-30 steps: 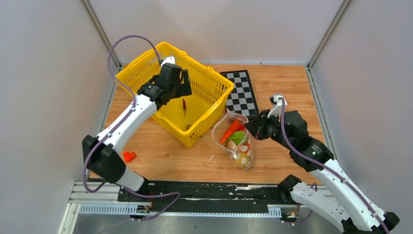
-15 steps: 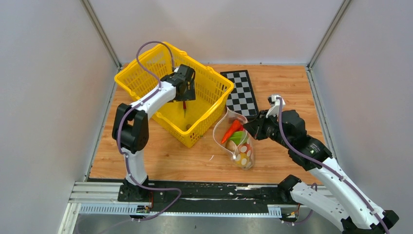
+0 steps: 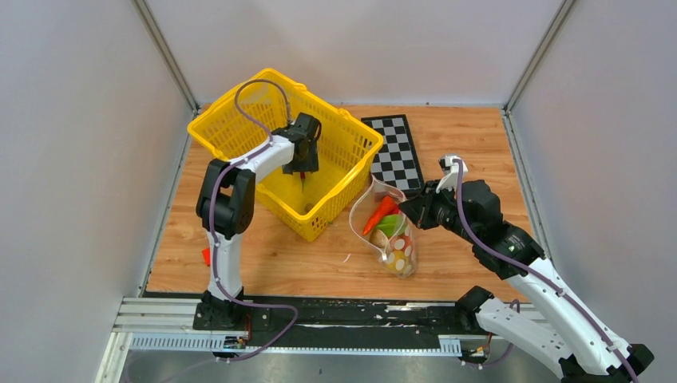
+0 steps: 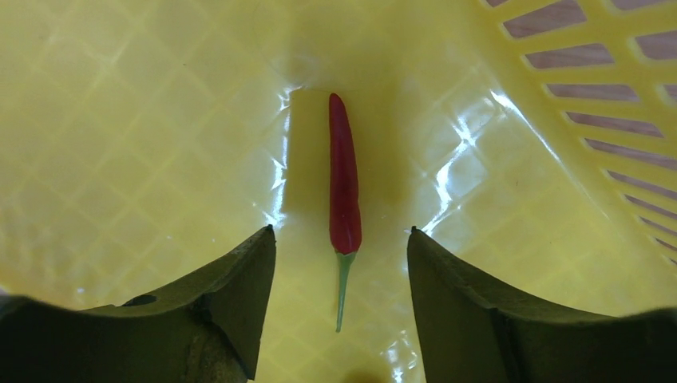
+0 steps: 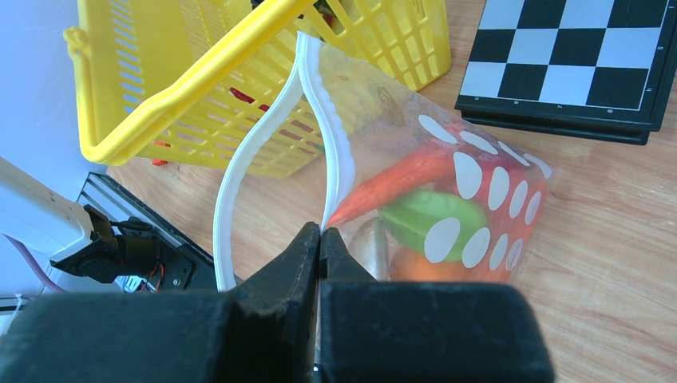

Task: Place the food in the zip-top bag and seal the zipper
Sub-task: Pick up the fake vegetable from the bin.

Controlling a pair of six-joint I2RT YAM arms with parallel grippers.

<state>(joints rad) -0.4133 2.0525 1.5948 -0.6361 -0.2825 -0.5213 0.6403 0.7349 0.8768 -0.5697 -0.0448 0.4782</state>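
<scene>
From above, my left claw [image 3: 304, 167] covers most of the red chili [image 3: 302, 179], and my left arm [image 3: 227, 215] hides all but a sliver of the small red block [image 3: 205, 255]. In my left wrist view a dim brownish patch [image 4: 363, 377] at 6 o'clock is cut by the edge; I cannot tell what it is. Through the zip-top bag [image 5: 479, 183] the food [image 5: 399, 179] blurs, and the pieces toward 6 o'clock sink behind my right claw [image 5: 320, 233]. The checkerboard [image 5: 575, 56] runs off at 1 o'clock.
</scene>
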